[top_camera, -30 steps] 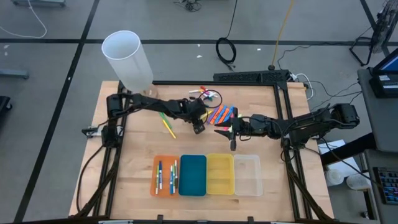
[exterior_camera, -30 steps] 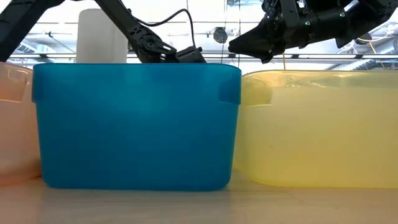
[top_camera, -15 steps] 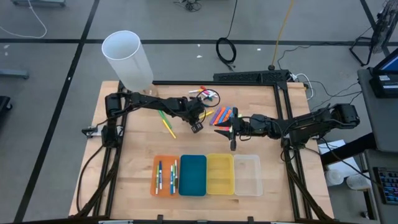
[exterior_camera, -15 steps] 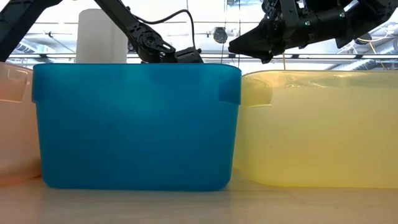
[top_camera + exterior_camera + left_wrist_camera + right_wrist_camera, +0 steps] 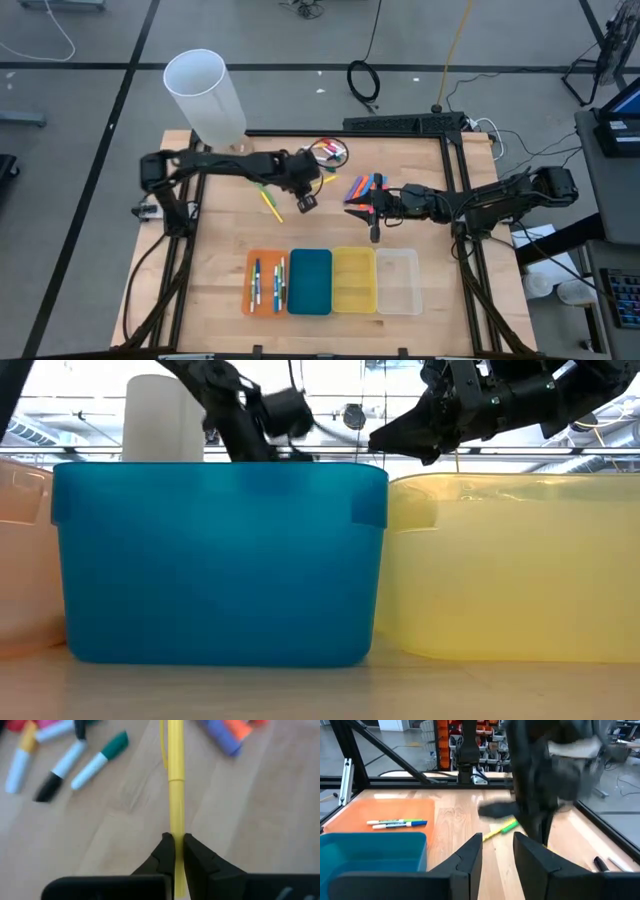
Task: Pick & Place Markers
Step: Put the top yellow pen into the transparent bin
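We see two robot arms over a table of markers.

From left to right: the left gripper (image 5: 306, 202) sits near the middle of the table, its fingers (image 5: 167, 852) squeezed tight on a yellow marker (image 5: 175, 785). More loose markers (image 5: 362, 186) lie at about 1 o'clock from it. The right gripper (image 5: 373, 222) hangs at about 3 o'clock from the left one, its fingers (image 5: 472, 854) a little apart and holding nothing. At 6 o'clock sit the orange tray (image 5: 250, 285) with a few markers (image 5: 268, 284) inside, then the blue tray (image 5: 309, 283), yellow tray (image 5: 353, 281) and clear tray (image 5: 398, 283).
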Controlling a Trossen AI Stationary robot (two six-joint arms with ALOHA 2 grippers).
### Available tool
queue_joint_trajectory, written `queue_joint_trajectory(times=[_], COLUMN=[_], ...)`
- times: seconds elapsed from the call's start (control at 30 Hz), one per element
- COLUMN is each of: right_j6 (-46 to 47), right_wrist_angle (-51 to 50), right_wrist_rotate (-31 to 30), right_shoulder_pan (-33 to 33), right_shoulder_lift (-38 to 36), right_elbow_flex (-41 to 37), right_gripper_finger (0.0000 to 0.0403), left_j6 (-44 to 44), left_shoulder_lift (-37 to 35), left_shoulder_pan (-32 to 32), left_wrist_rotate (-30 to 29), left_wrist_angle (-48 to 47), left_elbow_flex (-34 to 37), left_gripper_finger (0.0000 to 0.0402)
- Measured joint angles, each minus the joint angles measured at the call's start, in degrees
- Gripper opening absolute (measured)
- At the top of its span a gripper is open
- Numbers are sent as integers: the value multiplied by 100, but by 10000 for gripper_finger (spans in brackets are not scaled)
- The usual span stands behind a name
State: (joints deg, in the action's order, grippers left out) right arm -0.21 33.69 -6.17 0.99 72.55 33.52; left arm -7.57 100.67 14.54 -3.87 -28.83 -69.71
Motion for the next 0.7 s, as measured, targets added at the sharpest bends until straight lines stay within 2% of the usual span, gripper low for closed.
queue_joint_trajectory(times=[0.13,0.27,0.37,0.43,0.5,0.6,0.7], right_j6=[3,227,412,430,441,472,453], right_wrist_angle=[-67,-591,-1082,-1288,-1300,-1202,-1076], right_wrist_rotate=[-3,-40,-483,-843,-1018,-1027,-1028], right_shoulder_pan=[0,-12,-24,-24,-26,-24,-24], right_shoulder_lift=[2,-203,-465,-581,-619,-604,-516], right_elbow_flex=[0,2,0,0,0,-29,-40], right_gripper_finger=[100,100,100,100,100,100,100], left_j6=[191,375,476,561,711,820,948], left_shoulder_lift=[-728,-1375,-1865,-2179,-2444,-2805,-2934], left_shoulder_pan=[-235,-488,-655,-745,-816,-919,-1050], left_wrist_rotate=[-96,-288,-353,-269,54,689,1198], left_wrist_angle=[95,88,446,946,1693,3244,5052], left_elbow_flex=[-4,-3,187,522,998,1922,2890], left_gripper_finger=[18,17,17,17,17,1,2])
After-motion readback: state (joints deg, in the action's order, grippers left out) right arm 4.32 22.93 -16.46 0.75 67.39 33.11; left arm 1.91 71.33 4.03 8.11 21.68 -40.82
